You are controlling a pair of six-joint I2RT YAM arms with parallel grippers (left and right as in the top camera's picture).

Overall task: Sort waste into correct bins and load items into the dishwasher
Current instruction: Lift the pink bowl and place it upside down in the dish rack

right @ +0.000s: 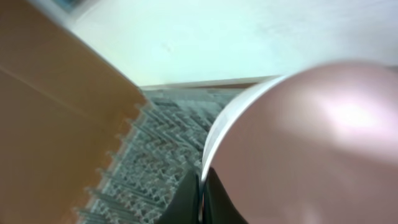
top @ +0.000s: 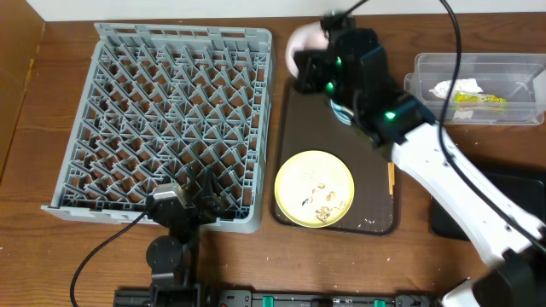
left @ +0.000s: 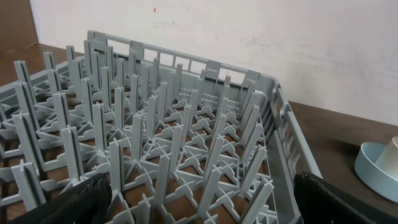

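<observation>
Overhead: right gripper (top: 303, 65) clamped on pink bowl (top: 304, 38), held over tray's (top: 375, 213) far end. Rack (top: 162, 119) lay to pink bowl's left, nothing in it; right arm nearer. Left gripper (top: 189, 198) at rack's near edge. Plate (top: 314, 189) with crumbs (top: 322, 203) on tray. Tub (top: 478, 58) held napkin (top: 444, 89) and wrapper (top: 478, 97).

Left wrist: fingers (left: 74, 202) spread, grasping nothing, above rack (left: 155, 143); blue bowl (left: 375, 171) off to right.

Right wrist: fingers (right: 186, 199) pinched pink bowl (right: 311, 137) at rim; rack (right: 155, 155) below-left.
</observation>
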